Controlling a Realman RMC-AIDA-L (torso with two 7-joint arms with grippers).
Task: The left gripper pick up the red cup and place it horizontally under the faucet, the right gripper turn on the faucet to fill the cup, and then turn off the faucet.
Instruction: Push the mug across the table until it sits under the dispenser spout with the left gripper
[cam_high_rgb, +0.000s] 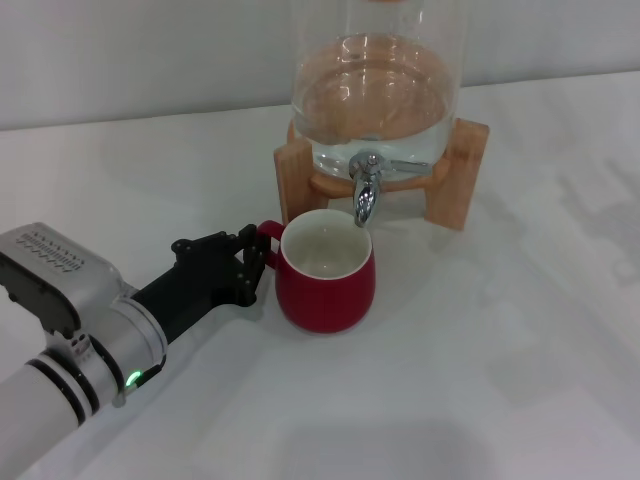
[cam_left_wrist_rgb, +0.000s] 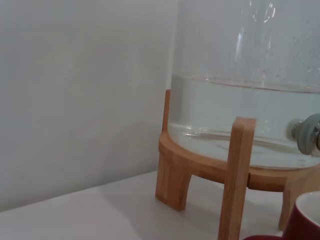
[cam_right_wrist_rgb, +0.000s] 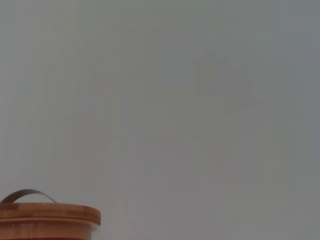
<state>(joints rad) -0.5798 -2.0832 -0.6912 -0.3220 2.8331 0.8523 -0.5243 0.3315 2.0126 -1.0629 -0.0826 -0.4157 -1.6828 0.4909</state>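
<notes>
Currently the red cup stands upright on the white table, its mouth a little left of the spout of the faucet. Left gripper sits at the cup's handle, fingers narrow around the loop, seemingly holding it. Probable step: cup placed, let go or steady it. Best done by getting the rim centred under the spout and opening without nudging the cup sideways. Right gripper isn't visible in any view. Glass dispenser on wooden stand is part full of water. Table plain white; pale wall behind.
</notes>
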